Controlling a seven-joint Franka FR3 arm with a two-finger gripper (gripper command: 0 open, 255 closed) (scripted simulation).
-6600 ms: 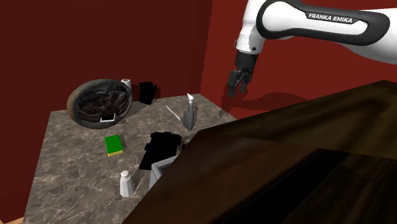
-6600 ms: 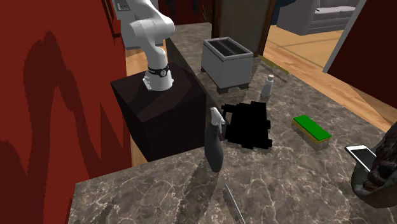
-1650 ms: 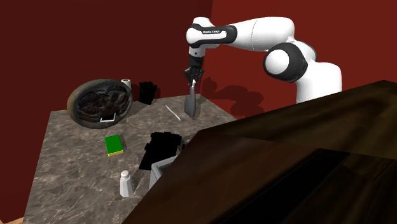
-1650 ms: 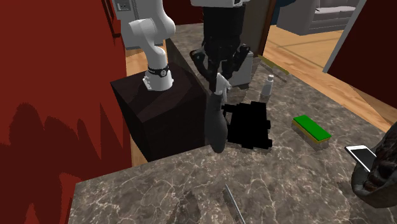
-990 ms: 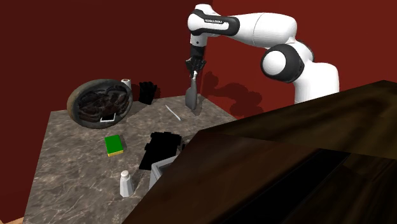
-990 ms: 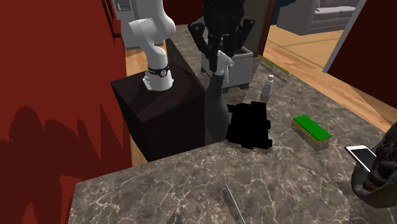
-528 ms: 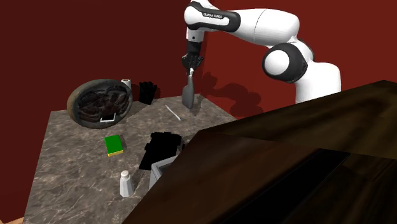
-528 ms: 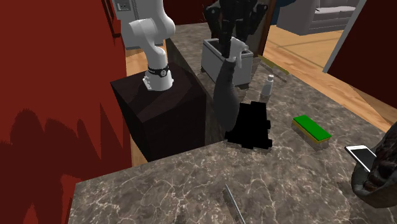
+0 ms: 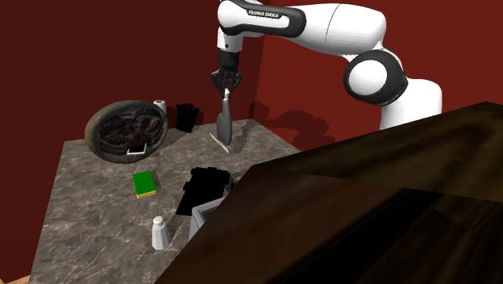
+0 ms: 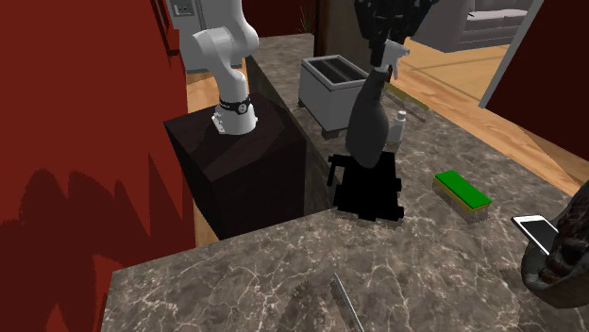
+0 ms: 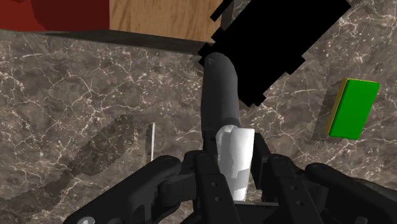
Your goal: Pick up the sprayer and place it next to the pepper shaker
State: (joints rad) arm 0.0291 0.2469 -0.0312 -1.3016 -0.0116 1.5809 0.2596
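We have the gripper (image 9: 226, 84) clenched on the white head of the sprayer (image 9: 225, 124). The dark bottle hangs clear of the marble counter (image 9: 89, 202), a little tilted. Our target, the white pepper shaker (image 9: 160, 233), stands well apart, just beside the grey box (image 10: 335, 87). We judge this carry needs height, because the black blocky object (image 9: 205, 187) lies between. Travel slowly so the hanging bottle does not swing. Then descend straight, just beside the shaker, base flat, without nudging it over.
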